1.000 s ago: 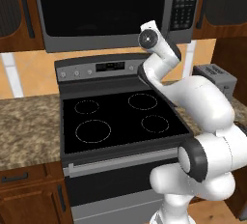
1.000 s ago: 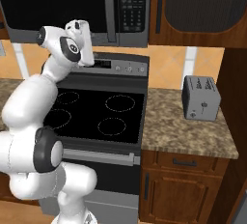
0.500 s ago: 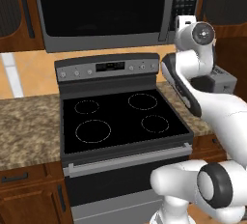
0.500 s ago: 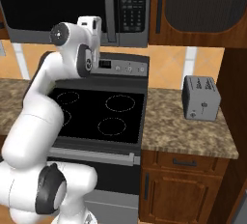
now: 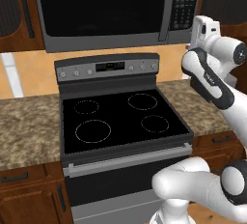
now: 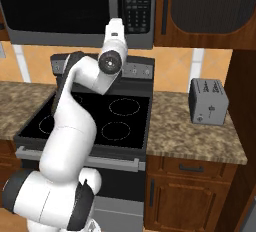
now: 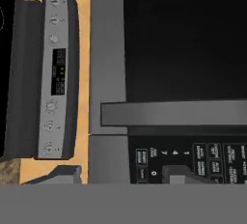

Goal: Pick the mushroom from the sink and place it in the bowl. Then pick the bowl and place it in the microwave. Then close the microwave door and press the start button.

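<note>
Before the shut microwave door, beside the keypad, gripper jaws parted, empty.

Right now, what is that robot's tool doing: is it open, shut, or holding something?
Tool: up by the microwave keypad, nothing seen between its tips; it is open.

1. On the microwave keypad in the hand view we read the digits "7", "4" and "0".
2. We cannot read its other key labels; they are too small.
</note>
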Controlling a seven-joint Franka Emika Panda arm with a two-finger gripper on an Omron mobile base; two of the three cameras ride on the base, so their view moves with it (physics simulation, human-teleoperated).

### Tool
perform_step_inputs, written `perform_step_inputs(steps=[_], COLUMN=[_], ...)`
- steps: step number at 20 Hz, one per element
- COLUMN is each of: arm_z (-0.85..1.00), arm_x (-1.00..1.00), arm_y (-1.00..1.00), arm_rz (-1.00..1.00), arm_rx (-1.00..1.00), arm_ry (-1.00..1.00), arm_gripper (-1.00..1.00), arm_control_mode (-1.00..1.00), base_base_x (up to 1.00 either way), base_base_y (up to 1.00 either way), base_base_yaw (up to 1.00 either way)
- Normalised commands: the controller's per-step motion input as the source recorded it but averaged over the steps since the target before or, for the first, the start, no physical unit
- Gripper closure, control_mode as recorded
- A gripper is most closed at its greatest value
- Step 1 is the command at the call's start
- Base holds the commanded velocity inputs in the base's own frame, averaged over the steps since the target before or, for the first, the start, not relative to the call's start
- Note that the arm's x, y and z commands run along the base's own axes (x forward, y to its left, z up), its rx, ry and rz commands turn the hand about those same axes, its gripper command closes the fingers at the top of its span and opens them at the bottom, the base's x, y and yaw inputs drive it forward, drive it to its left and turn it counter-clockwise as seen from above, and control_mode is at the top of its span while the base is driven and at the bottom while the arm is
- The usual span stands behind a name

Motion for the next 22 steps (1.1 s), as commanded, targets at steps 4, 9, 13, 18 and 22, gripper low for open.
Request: perform_step_inputs(steps=[4,9,13,18,22], arm_z=[0.34,0.29,0.30,0.02,-0.01], arm_x=[0.05,0.45,0.44,0.49,0.54], arm_y=[-0.13,0.00,0.00,0.00,0.00], arm_rz=[0.05,0.01,0.00,0.00,0.00], arm_rx=[0.00,0.02,0.04,0.09,0.10], arm_ry=[-0.14,-0.01,0.00,0.00,0.00], arm_gripper=[1.00,1.00,1.00,1.00,1.00], arm_control_mode=[-1.00,-1.00,-1.00,-1.00,-1.00], base_base_x=[0.00,0.00,0.00,0.00,0.00], base_base_y=[0.00,0.00,0.00,0.00,0.00], base_base_yaw=[0.00,0.00,0.00,0.00,0.00])
